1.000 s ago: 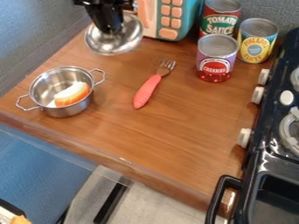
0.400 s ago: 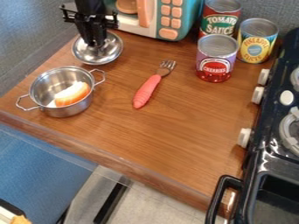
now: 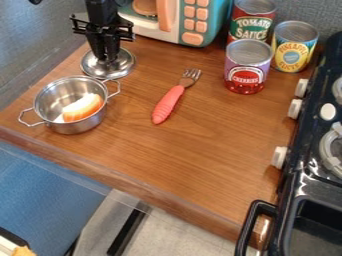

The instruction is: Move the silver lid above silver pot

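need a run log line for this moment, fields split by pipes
tool: at silver lid | lid: behind silver pot | task: pot not yet covered

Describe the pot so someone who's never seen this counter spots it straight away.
Start at the wooden counter beside the black stove. At the counter's left end in the picture sits the open silver pot. Unlike the round silver lid near it, it has two wire side handles and holds an orange-and-white piece.
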You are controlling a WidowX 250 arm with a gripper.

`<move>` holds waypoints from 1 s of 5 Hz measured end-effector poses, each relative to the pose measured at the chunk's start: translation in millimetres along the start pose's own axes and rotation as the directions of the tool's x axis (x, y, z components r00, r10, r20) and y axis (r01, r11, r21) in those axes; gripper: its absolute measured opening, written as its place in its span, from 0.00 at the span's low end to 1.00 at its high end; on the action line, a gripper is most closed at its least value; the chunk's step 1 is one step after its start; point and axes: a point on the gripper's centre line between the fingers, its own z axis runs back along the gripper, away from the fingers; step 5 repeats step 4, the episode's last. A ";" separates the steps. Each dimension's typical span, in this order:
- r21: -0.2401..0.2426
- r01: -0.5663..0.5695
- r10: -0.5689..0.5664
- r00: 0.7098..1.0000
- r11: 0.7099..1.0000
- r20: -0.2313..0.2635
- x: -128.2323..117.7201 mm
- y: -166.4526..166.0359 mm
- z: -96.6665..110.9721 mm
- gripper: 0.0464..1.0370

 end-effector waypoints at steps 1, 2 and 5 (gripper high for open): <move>-0.008 -0.002 0.001 0.999 1.000 -0.033 -3.1 1.0 -1.4 0.58; -0.020 0.053 -0.053 0.998 0.998 -0.036 -4.0 0.0 -0.1 0.88; 0.012 0.098 -0.098 0.995 0.995 -0.004 -4.5 3.5 36.2 0.97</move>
